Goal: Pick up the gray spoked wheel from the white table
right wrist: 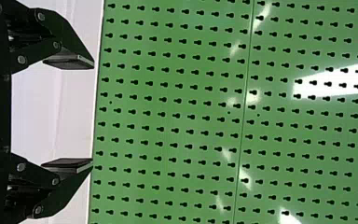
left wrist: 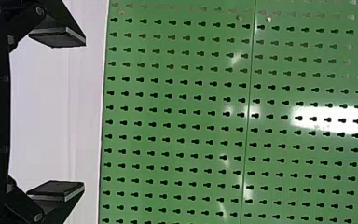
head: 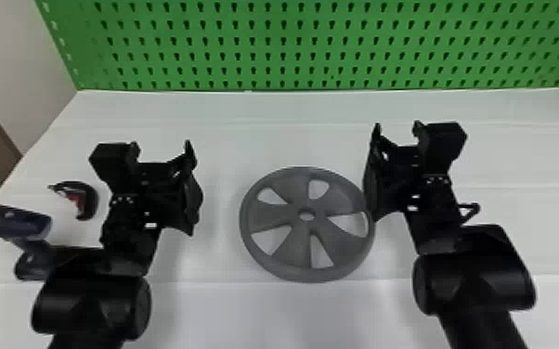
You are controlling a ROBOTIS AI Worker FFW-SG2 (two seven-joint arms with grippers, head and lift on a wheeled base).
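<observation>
One wheel (head: 295,246), two grippers (head: 161,143), one drill (head: 25,222), one curved tool (head: 89,204), one table (head: 264,315)

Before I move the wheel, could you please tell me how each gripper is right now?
Left gripper: open, holding nothing.
Right gripper: open, holding nothing.

Workshop-type workstation: glossy green pegboard panel (head: 275,48) with rows of keyhole slots stood behind broad white table (head: 255,134); dark-blue pistol-shaped drill (head: 28,223) and small curved black-and-red tool (head: 90,200) lay at left.
</observation>
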